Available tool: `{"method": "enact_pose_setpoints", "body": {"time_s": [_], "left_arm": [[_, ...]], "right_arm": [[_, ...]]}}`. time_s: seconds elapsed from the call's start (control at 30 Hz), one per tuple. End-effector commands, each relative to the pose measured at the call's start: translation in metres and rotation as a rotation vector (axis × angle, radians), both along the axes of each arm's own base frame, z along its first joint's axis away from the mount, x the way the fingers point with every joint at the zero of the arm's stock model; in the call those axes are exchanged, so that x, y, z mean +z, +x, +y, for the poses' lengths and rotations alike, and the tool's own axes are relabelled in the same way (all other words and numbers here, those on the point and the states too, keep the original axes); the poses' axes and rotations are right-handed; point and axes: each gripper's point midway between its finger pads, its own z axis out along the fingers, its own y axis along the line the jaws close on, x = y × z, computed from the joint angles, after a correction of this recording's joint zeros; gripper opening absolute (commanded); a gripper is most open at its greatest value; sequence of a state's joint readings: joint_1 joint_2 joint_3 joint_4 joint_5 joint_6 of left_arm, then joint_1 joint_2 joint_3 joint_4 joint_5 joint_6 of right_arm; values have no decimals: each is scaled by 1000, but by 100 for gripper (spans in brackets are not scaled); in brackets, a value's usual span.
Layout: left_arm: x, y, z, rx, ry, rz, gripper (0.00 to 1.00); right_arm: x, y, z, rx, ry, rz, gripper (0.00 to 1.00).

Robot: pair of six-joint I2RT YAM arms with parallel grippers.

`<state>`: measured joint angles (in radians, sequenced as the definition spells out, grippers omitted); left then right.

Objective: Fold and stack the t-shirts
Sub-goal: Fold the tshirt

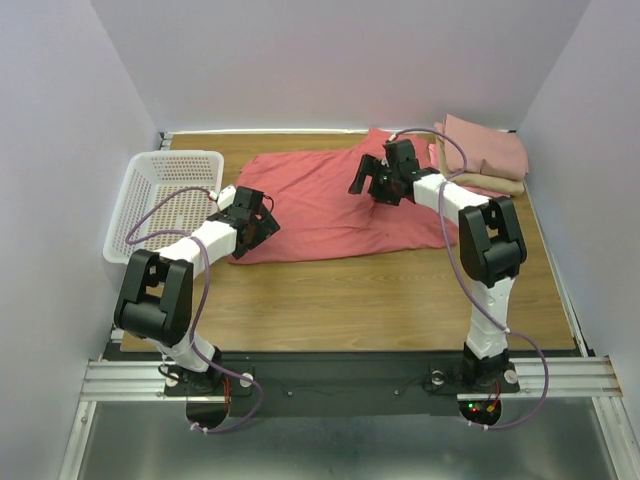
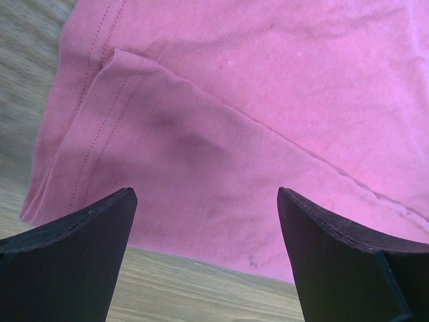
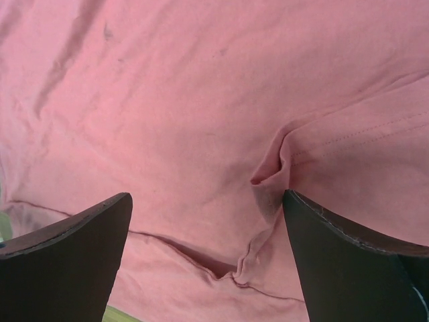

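**Two robot arms poised with wide-open grippers over a coral-red t-shirt**

Seen from above, a large coral-red t-shirt lies spread and rumpled across a wooden table, filling the centre of the frame.

The left gripper sits left of centre, at the shirt's lower left corner. Its jaws are spread fully apart and nothing is held between them. The right gripper sits just right of centre, over the upper part of the shirt. It is also fully spread and holds nothing.

In the upper right corner of the frame is a small stack of folded tees, with a dusty-pink shirt on top of a tan shirt. The stack lies just beside the spread shirt's right end. A white mesh basket stands at the upper left, at the table's left edge.

In the left wrist view, two dark fingers occupy the lower corners. A stitched, doubled-over corner of the shirt fills the space between them, and wood grain shows along the bottom and the upper left.

In the right wrist view, the dark fingers again occupy the lower corners and pink-red cloth fills almost the whole frame. A small pinched wrinkle sits right of centre beside a stitched hem.

Neither wrist view shows whether the fingertips touch the cloth.
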<state>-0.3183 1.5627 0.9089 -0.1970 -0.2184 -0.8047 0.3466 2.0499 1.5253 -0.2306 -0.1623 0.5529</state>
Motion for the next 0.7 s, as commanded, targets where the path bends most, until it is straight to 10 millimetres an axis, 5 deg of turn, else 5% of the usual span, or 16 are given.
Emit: {"method": "enact_pose_setpoints", "body": {"time_s": [0.0, 0.37, 0.57, 0.67], "left_arm": [[2, 3, 4, -5, 18, -17, 98], [6, 2, 3, -14, 11, -22, 98], [17, 5, 2, -20, 8, -40, 98], [29, 13, -7, -53, -17, -63, 98]], "right_arm": [[5, 9, 17, 30, 47, -15, 100], [-3, 23, 47, 46, 69, -14, 100], [33, 24, 21, -50, -7, -105, 100], [50, 9, -10, -129, -87, -148, 100]]}}
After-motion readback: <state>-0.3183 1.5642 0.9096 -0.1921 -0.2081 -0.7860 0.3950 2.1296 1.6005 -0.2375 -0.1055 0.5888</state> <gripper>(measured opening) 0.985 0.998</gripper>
